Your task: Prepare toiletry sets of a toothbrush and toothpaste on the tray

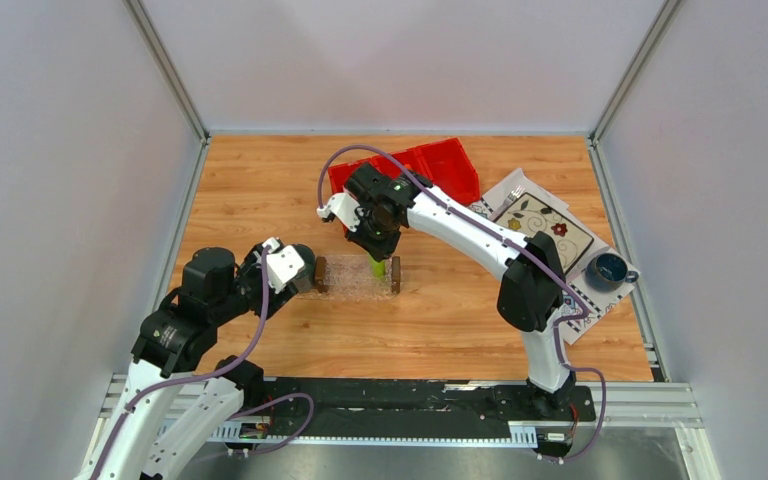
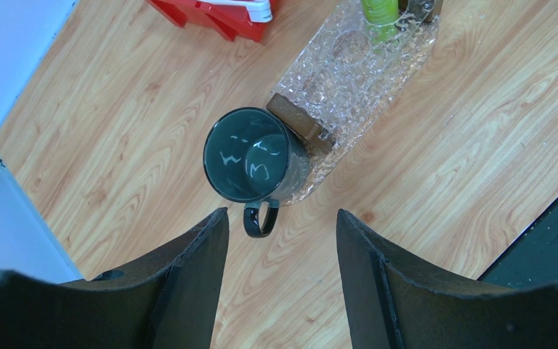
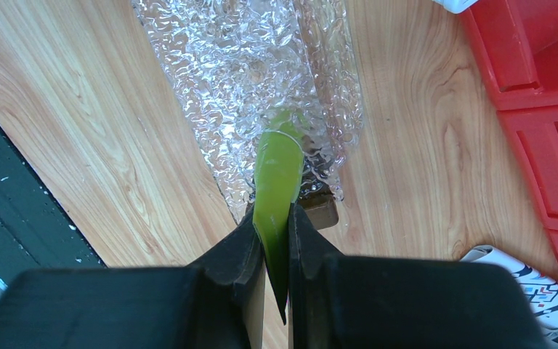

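Toothpaste, the lime green tube, hangs tip-down over the right end of the tray, beside its brown handle, seemingly ready to be laid inside; whether the tip touches the tray I cannot tell. The right gripper pinches the tube's flat tail in almost-closed jaws, and the body sticks out below them. At the tray's far end, the left gripper hovers wide and empty over a dark mug.

Light bright, even, diffuse, from overhead. Shadows on table soft and faint. Tray throws many small glints, strongest at 12 o'clock in right wrist view. White streak reflections inside mug. Fingers at 6 o'clock soft, out of focus. Top view sharp throughout.
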`<state>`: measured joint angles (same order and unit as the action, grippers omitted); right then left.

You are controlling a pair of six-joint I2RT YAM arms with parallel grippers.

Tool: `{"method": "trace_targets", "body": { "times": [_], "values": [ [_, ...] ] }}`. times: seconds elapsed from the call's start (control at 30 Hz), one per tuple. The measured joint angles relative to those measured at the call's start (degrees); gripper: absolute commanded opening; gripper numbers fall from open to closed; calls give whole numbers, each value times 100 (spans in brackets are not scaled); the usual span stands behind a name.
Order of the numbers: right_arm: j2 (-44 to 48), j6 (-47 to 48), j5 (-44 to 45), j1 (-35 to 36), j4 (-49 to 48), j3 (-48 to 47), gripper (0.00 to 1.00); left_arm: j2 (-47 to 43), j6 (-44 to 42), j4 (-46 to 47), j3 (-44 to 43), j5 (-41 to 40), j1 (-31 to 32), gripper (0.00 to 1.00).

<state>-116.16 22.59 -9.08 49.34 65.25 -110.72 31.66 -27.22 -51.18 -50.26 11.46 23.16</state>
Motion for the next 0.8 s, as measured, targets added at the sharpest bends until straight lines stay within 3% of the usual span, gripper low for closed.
{"method": "trace_targets", "body": {
  "times": [0.47,0.8],
  "values": [
    [28,2,66,2,-46,114,33,0,-4,0,0,0,0,64],
    [221,11,175,2,-83,247,43,-26,-2,-4,0,0,0,64]
  ]
}}
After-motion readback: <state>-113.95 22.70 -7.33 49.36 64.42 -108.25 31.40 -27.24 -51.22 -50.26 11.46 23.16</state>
